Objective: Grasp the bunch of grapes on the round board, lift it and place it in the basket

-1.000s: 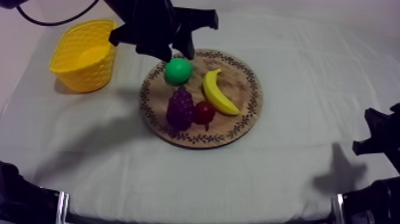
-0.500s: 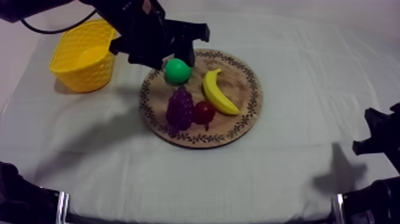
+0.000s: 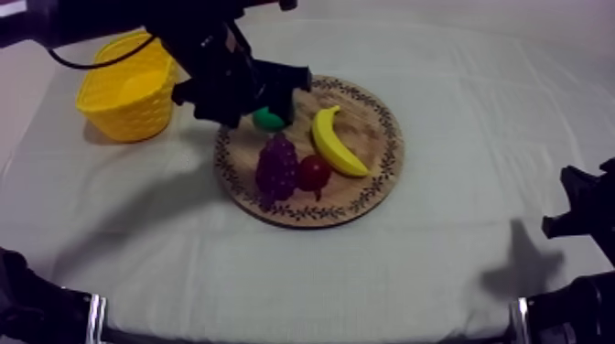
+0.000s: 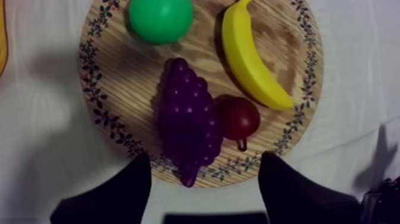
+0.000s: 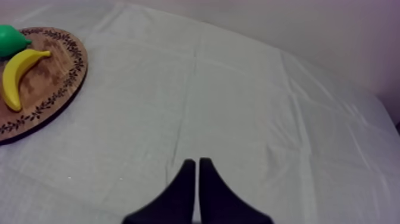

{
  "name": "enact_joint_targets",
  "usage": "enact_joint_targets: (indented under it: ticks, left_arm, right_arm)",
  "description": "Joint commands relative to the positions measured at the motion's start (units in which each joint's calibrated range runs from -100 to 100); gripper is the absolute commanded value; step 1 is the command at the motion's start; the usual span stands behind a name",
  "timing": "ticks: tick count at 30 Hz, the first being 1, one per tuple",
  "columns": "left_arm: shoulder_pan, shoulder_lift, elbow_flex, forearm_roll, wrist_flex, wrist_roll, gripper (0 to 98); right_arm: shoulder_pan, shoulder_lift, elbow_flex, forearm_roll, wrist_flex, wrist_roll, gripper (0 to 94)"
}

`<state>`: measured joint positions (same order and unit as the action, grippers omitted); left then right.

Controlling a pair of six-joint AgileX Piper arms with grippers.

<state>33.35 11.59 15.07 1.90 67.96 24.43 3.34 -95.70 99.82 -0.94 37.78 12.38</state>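
The bunch of grapes [image 4: 189, 122] lies on the wooden board [image 3: 366, 137], on its basket-ward side, touching the small red fruit [image 3: 314, 171]. The banana [image 3: 334, 142] is just beyond that fruit. The left hand [image 4: 205, 156] is spread wide with nothing between its fingers [image 4: 128, 190]. In its own wrist view the grapes sit ahead of the gap, their narrow end pointing back toward the hand, and neither finger touches them. From above, the hand hangs over the board's far rim next to the yellow basket [image 3: 110, 110], and the grapes lie on its near side.

A second ago the left hand stood farther back, and the pear [image 3: 267, 119] showed whole in front of it. Now the hand has come forward over the board and covers most of the pear. The fruit, the board and the basket lie as they did. The right hand [image 5: 197, 164] remains low at its side of the table [image 3: 458, 256], fingers pressed together into a narrow wedge, well apart from the board.
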Motion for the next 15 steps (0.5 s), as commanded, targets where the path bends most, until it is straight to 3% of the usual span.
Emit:
enact_joint_targets:
  ticks: [1, 15]
  left_arm:
    - [-0.1, 1.1, 0.4, 0.19, -1.0, -0.1, 68.9]
    - [-1.7, 11.0, 2.4, 4.40, -6.8, -3.4, 68.6]
  right_arm:
    - [0.0, 0.0, 0.0, 0.0, 0.0, 0.0, 0.3]
    - [0.0, 0.0, 0.0, 0.0, 0.0, 0.0, 0.3]
